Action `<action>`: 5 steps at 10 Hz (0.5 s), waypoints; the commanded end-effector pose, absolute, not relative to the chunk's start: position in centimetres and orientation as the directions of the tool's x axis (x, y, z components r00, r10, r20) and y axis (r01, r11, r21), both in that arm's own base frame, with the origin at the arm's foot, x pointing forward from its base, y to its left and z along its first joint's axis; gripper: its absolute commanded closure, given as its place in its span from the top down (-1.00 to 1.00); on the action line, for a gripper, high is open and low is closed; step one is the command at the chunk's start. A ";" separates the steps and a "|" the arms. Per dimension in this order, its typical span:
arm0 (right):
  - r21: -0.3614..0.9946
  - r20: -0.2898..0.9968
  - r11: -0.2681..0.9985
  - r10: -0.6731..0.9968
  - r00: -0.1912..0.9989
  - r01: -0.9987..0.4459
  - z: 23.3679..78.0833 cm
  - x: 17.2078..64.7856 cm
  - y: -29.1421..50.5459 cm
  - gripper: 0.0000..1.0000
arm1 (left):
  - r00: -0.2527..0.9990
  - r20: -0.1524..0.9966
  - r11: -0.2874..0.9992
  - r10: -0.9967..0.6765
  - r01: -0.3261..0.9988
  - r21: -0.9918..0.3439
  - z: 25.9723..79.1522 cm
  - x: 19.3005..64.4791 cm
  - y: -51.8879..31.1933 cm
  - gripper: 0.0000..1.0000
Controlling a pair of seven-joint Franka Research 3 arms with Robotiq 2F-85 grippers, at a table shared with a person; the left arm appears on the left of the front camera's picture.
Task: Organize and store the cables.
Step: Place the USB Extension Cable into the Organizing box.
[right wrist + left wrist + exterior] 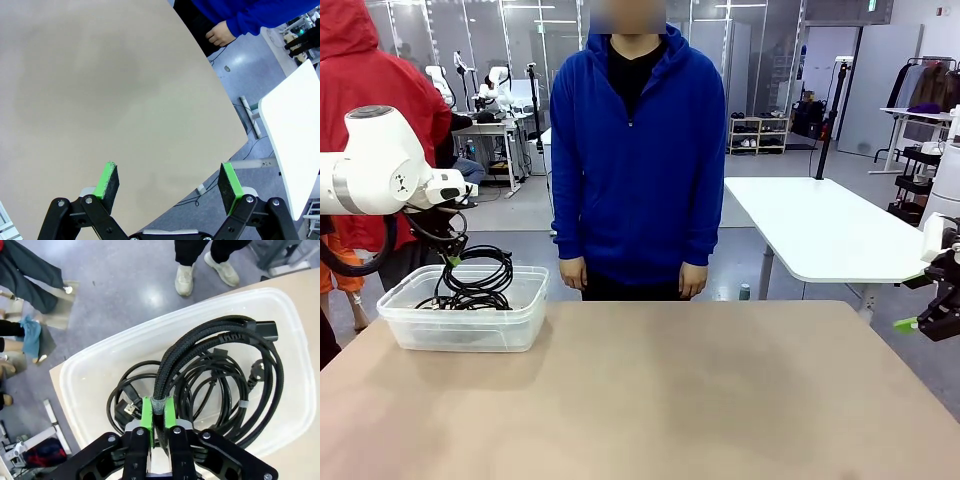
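Note:
Several black cables lie coiled in a clear plastic bin at the table's far left. My left gripper hangs over the bin. In the left wrist view its green pads pinch a thick braided black cable, whose loop hangs down into the bin over the other cords. My right gripper hovers at the table's right edge. Its jaws stand wide open with nothing between them, above the bare tabletop.
A person in a blue hoodie stands at the far side of the tan table, hands hanging down. A person in red stands behind my left arm. A white table stands beyond on the right.

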State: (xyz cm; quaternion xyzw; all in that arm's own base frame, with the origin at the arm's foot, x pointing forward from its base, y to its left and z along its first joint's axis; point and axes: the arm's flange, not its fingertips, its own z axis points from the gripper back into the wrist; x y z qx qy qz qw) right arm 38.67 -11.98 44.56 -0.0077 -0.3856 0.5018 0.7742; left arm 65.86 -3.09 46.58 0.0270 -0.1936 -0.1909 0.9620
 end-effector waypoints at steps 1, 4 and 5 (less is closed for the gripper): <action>-0.379 0.594 0.512 0.773 0.221 -0.771 44.8 38.8 -11.9 1.00 | 0.855 0.368 0.931 -0.365 0.347 0.117 46.6 65.6 -3.3 -0.05; -0.379 0.594 0.512 0.773 0.221 -0.771 44.8 38.8 -11.9 1.00 | 0.850 0.379 0.930 -0.366 0.347 0.119 47.1 65.1 -3.5 1.00; -0.379 0.594 0.512 0.773 0.221 -0.771 44.8 38.8 -11.9 1.00 | 0.846 0.383 0.928 -0.371 0.350 0.125 47.3 64.9 -3.5 1.00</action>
